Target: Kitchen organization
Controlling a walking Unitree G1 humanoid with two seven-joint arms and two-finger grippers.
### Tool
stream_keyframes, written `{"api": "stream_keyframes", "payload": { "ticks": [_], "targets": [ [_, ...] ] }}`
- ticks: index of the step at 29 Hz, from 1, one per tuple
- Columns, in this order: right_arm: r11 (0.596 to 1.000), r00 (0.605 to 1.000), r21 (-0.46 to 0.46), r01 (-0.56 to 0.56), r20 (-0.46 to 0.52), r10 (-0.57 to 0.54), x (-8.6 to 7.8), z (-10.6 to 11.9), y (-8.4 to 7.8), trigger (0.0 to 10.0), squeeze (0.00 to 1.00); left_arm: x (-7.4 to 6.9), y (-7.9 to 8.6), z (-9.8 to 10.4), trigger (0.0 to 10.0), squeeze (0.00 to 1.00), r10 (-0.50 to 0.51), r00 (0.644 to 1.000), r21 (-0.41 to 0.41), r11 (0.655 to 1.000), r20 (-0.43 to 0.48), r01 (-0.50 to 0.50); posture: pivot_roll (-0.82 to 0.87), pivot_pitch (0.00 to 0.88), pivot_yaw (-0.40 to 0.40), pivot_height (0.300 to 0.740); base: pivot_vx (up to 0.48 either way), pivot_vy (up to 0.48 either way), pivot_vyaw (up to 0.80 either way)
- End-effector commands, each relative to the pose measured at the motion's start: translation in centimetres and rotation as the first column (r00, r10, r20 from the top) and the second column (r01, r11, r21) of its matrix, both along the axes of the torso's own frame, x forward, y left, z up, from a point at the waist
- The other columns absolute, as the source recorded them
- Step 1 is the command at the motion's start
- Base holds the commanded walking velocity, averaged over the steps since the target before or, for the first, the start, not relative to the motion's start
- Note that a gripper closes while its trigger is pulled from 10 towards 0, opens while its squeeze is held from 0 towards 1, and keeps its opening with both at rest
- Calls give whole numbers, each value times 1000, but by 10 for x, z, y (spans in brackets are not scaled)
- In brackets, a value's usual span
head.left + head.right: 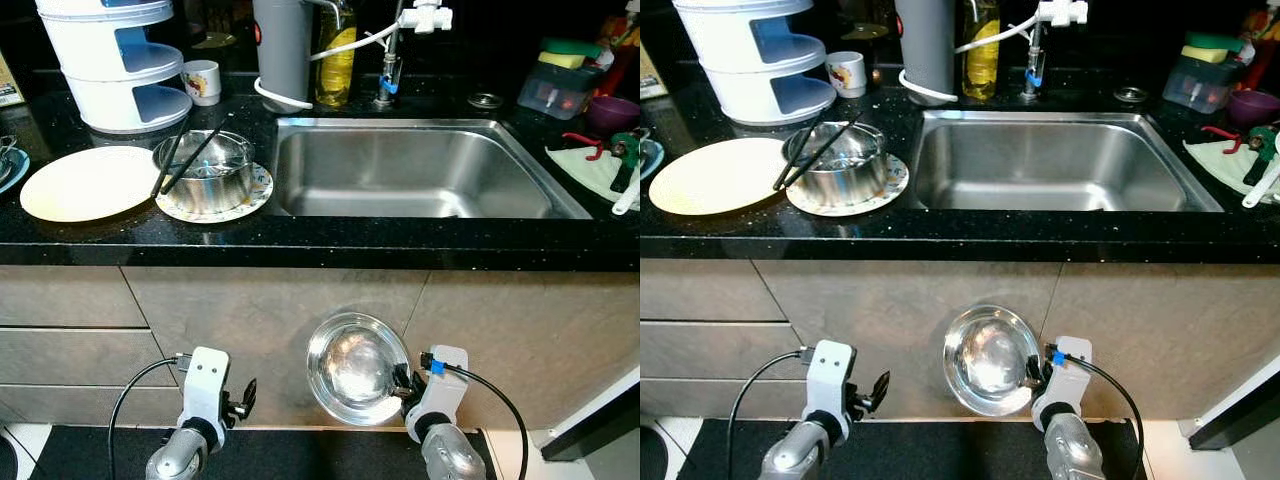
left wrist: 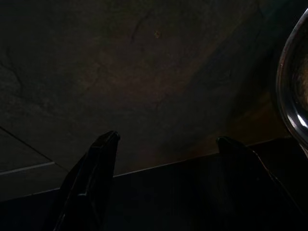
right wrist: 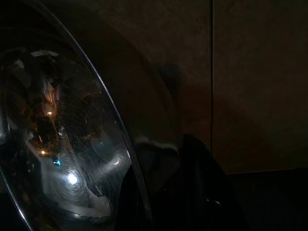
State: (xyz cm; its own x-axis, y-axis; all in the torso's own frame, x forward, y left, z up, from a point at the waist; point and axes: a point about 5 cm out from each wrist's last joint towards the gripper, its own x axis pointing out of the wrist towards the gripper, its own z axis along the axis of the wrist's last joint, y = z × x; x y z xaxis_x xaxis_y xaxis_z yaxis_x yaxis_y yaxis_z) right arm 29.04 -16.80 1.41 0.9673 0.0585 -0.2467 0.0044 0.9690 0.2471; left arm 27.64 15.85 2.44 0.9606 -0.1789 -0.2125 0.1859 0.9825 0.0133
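Holding a steel bowl by its rim, my right gripper sits clamped below the sink, against the cabinet front. My left gripper hangs beside the bowl, fingers spread, carrying nothing.

A shiny steel bowl sits low in the middle of the frame, tipped on edge with its hollow facing the camera, its rim pinched by the right tool. Upper left on the worktop, a second steel bowl stands upright on a patterned plate, black chopsticks lying across it, beside a cream plate.
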Motion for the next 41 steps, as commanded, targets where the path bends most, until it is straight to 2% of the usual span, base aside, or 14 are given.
{"api": "stream_keyframes", "payload": {
  "ticks": [1,4,16,22,41],
  "targets": [
    [1000,1000,6,-8,-7,8,-3,-2,2,10000,0,-4,-1,-4,10000,0,6,1000,6,1000,-21,-6,-92,148,-36,740,0,0,0],
    [1000,1000,-2,-14,-10,14,-3,-3,2,10000,0,-5,-1,-5,10000,0,15,999,-23,1000,-29,-16,-92,148,-36,740,0,0,0],
    [1000,1000,-10,-19,-19,19,-5,-5,3,10000,0,-5,-4,-6,10000,0,-8,999,-31,999,-48,6,-93,148,-35,740,0,0,0],
    [997,996,-20,-76,-52,75,-6,-9,10,10000,0,-5,-6,-6,10000,0,-18,999,-36,999,-49,16,-99,152,-34,740,0,0,0],
    [995,995,-30,-94,-25,94,-2,-4,12,10000,0,-2,-10,-7,10000,0,-35,997,-42,999,-63,32,-100,153,-37,740,0,0,0]
  ]
}}
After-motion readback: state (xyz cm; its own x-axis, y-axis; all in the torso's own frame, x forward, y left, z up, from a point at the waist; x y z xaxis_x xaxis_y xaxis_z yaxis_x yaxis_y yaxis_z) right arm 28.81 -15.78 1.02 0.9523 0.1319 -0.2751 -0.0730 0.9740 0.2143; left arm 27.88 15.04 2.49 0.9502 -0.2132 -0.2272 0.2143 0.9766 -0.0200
